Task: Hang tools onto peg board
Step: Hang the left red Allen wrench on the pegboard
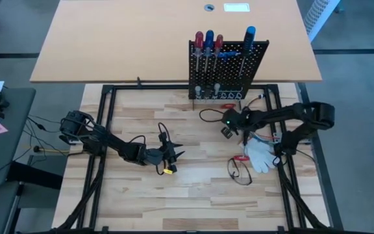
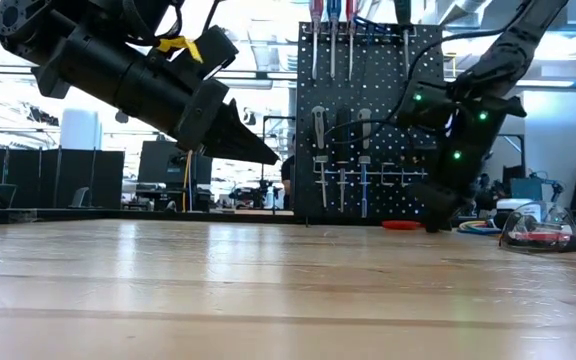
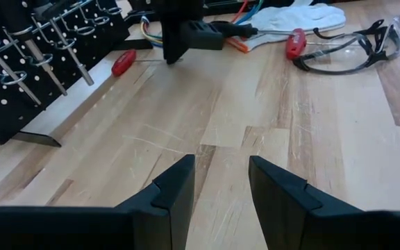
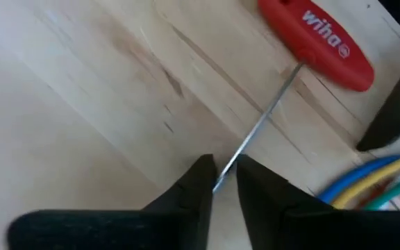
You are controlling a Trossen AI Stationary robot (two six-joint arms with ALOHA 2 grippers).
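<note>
**One red screwdriver at the right hand's fingertips, several tools already hung**

Four screwdrivers stand along the top of the peg board (image 1: 228, 70) in the high view, three with red or blue handles close together and a blue one further along. The right hand (image 1: 228, 127) is low over the surface (image 1: 193, 195) in front of the board, close to a white glove (image 1: 260, 156) and safety glasses (image 1: 239, 170). The left hand (image 1: 176, 155) waits well apart, mid-surface.

Low view: the right arm reaches down to the surface just before the board, where a small red handle lies; more tools hang in the board's ring holders.

Left wrist view: the left hand's fingers (image 3: 176, 191) stand apart with nothing between them.

Right wrist view: a red-handled screwdriver (image 4: 318, 43) lies flat on the wood, its thin steel shaft running to the right hand's fingertips (image 4: 203, 182). The tips straddle the shaft's end with a narrow gap; whether they pinch it I cannot tell.

I judge the step to be picking up this screwdriver. Next comes a firm close on the slim shaft, which could slip or pivot, then a lift and a turn upright so the shaft can drop through a holder.
</note>
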